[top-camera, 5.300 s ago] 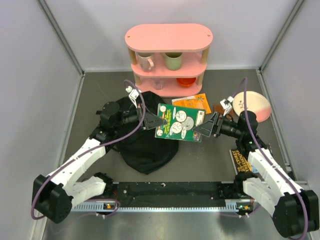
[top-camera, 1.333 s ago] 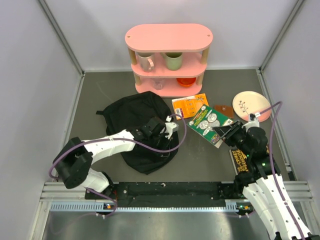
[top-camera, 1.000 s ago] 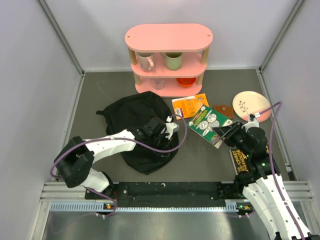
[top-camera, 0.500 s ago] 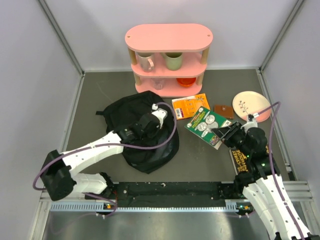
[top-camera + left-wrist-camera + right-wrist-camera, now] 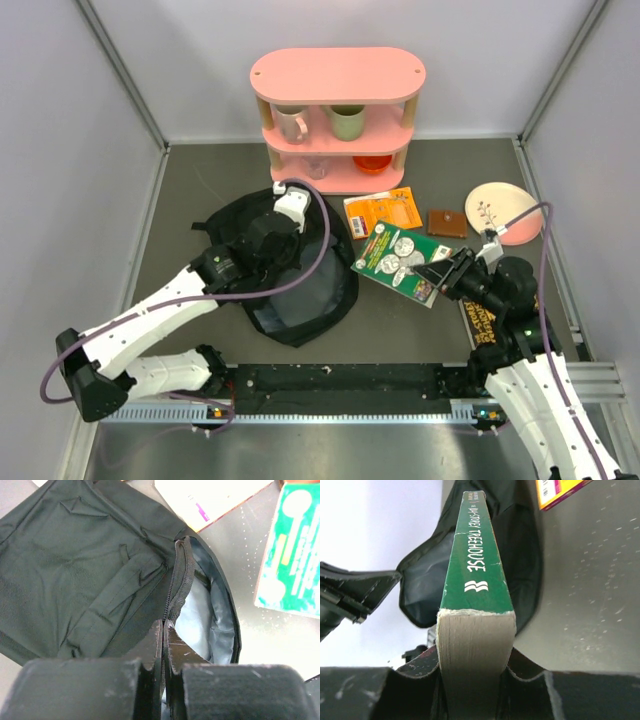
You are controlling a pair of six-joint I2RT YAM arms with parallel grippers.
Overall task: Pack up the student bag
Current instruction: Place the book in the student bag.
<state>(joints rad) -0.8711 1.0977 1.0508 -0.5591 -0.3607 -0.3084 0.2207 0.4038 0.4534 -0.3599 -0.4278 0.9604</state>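
Note:
The student bag (image 5: pixel 240 225), black and floppy, lies left of centre with its mouth held agape, grey lining (image 5: pixel 305 298) showing. My left gripper (image 5: pixel 283 250) is shut on the zipper edge of the bag (image 5: pixel 90 570), fingertips pinched together at the left gripper (image 5: pixel 164 626) beside the lining (image 5: pixel 200 620). A green book (image 5: pixel 395 262) hangs tilted just right of the bag's mouth. My right gripper (image 5: pixel 440 275) is shut on its near end. In the right wrist view the green book (image 5: pixel 477 565) runs spine-up from the right gripper (image 5: pixel 476 655) toward the open bag (image 5: pixel 425 595).
A pink shelf (image 5: pixel 338 75) at the back holds two mugs (image 5: pixel 290 122) and an orange bowl (image 5: pixel 373 162). An orange book (image 5: pixel 380 210), a brown wallet (image 5: pixel 446 222) and a plate (image 5: pixel 500 210) lie right of the bag. A black-and-yellow book (image 5: pixel 480 320) lies under my right arm.
My left gripper has pulled the bag's zipper edge back and to the left, opening the mouth wide. My right gripper has carried the green book leftward toward that mouth.

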